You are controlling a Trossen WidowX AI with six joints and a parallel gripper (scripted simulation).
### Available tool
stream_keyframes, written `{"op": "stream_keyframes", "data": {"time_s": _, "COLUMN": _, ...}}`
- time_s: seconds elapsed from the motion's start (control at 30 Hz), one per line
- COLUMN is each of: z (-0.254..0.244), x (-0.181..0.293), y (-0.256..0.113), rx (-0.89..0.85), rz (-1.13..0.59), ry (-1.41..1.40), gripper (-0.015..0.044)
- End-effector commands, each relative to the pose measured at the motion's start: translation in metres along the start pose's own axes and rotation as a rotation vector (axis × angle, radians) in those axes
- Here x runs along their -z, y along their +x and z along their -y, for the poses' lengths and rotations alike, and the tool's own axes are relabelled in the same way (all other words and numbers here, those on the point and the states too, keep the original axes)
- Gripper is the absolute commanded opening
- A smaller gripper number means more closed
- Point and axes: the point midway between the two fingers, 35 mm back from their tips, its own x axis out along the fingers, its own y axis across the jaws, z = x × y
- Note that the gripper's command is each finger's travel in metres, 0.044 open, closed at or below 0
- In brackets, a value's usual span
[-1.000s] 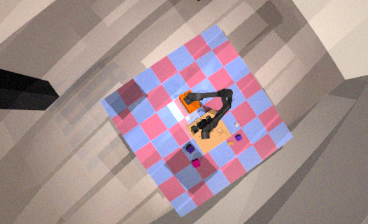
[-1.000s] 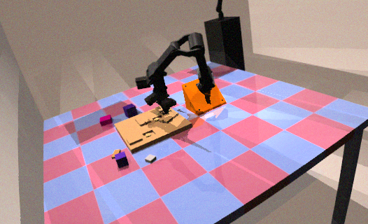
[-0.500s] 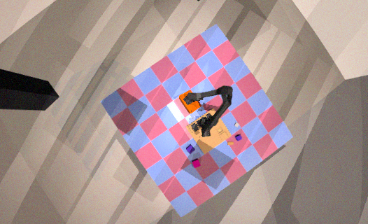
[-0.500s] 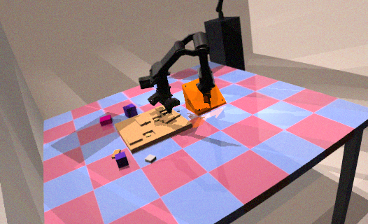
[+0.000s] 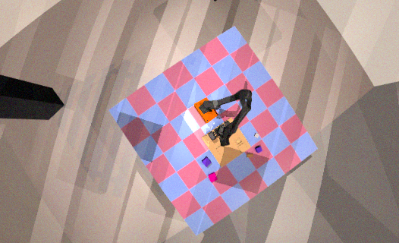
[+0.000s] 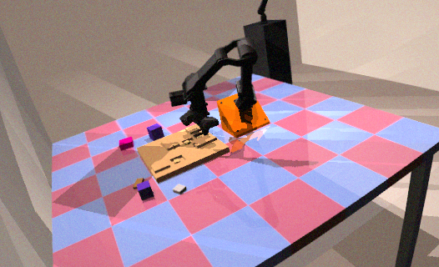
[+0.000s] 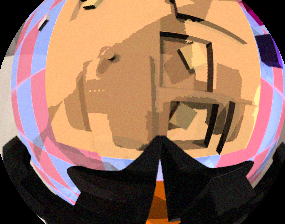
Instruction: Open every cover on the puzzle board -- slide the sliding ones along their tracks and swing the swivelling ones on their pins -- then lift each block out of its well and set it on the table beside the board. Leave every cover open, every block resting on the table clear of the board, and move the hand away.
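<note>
The tan puzzle board (image 5: 230,155) (image 6: 153,152) (image 7: 68,45) lies on the table. My gripper (image 6: 204,131) (image 7: 160,139) is shut and empty, low over the board's edge part nearest the orange base. In the wrist view, an open well (image 7: 200,80) and another open well (image 7: 193,136) lie ahead and right of the fingertips. A paler tilted square shows in each; I cannot tell block from light. Beside the board rest a purple block (image 5: 206,162) (image 6: 154,131) (image 7: 269,50), a second purple block (image 5: 259,149) (image 6: 145,190) and a magenta block (image 5: 212,177) (image 6: 126,143). Cover positions are unclear in shadow.
A small white piece (image 5: 256,135) (image 6: 179,188) and a small tan piece (image 5: 249,155) (image 6: 138,183) lie beside the board. The orange base (image 5: 211,115) (image 6: 229,118) stands close to the board, with my arm arching over from it.
</note>
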Motion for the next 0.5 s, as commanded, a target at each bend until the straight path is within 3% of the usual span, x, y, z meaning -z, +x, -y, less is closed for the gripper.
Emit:
{"op": "stream_keyframes", "data": {"time_s": 0.0, "z": -0.005, "x": 0.003, "y": 0.0, "rx": -0.006, "rz": 0.0, "ry": 0.004, "gripper": 0.0}}
{"op": "stream_keyframes", "data": {"time_s": 0.47, "z": -0.003, "x": 0.002, "y": -0.018, "rx": -0.002, "rz": 0.001, "ry": 0.005, "gripper": 0.0}}
